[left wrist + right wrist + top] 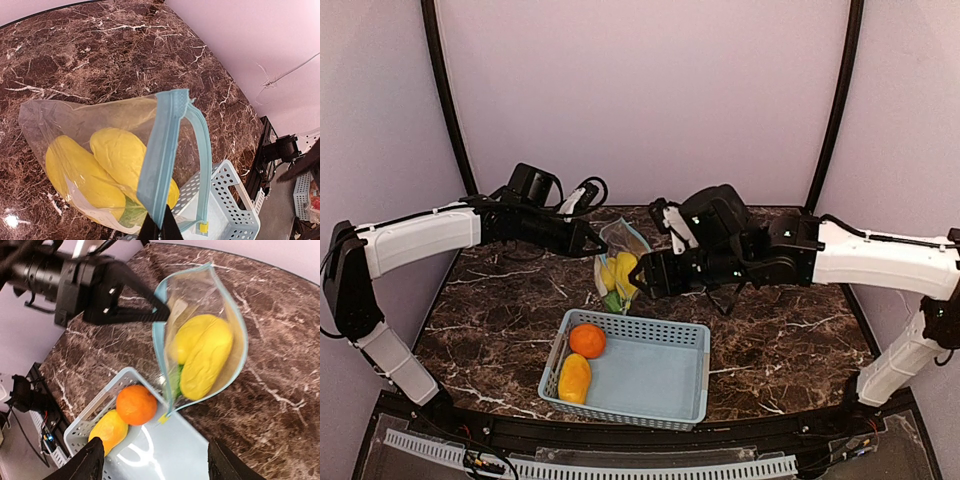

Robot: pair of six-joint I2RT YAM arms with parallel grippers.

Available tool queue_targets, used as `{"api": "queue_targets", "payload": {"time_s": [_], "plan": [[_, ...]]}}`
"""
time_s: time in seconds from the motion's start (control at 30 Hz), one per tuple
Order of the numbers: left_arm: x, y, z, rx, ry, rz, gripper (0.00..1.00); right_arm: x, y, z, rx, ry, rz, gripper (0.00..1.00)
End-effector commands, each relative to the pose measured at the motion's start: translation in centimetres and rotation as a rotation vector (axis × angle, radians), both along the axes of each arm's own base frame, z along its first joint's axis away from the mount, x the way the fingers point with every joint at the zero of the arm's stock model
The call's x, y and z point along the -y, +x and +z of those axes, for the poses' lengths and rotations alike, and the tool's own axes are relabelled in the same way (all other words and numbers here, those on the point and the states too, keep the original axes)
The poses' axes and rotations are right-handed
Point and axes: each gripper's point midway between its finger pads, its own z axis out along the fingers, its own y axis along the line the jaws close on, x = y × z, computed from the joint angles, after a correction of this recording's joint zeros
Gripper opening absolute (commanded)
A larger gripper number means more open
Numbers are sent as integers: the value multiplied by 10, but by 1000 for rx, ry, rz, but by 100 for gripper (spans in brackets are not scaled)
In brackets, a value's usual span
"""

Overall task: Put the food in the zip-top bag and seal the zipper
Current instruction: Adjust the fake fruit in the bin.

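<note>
Progress: partial | bag (620, 250) held up behind basket (660, 395), mouth open, two yellow fruits (205, 355) and pod (177, 382) inside | orange (587, 340) and third fruit (574, 378) left in basket | zipper (160, 165) unsealed | left gripper (159, 231) pinching zipper | right gripper (155, 462) spread, empty.

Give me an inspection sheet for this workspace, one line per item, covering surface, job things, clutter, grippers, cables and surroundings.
Surface: dark veined marble table.
Job's things: zip-top bag held up by its edge, mouth open, holding two yellow fruits and a green pod; orange and third yellow fruit lie in the blue basket.
Clutter: nothing seen.
Grippers: left gripper shut on the zipper; right gripper open beside the bag.
Cables: black cables loop at the left wrist.
Surroundings: lilac walls, black frame poles.
</note>
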Motion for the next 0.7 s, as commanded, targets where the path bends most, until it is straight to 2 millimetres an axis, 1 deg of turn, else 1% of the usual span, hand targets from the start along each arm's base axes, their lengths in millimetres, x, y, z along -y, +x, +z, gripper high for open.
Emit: {"api": "queue_targets", "payload": {"time_s": [0.0,0.03,0.13,0.33,0.43,0.57,0.67], "plan": [[-2,-4,12,39,-8,-7,1,-31,-42,-22,-74,63,69,69],[-2,-4,11,39,-5,-6,1,-39,-50,-33,-94,55,80,69],[-2,-4,11,40,-4,-3,1,-59,-69,-57,-135,23,108,69],[-3,-4,14,47,-7,-3,1,-99,-93,-95,-182,-47,183,71],[-4,-4,15,53,-5,1,1,-112,-99,-119,-189,-115,216,72],[-6,-2,16,63,6,10,1,-126,-108,-137,-181,-184,256,75],[-6,-3,18,68,4,8,1,-129,-109,-151,-181,-237,272,78]]}}
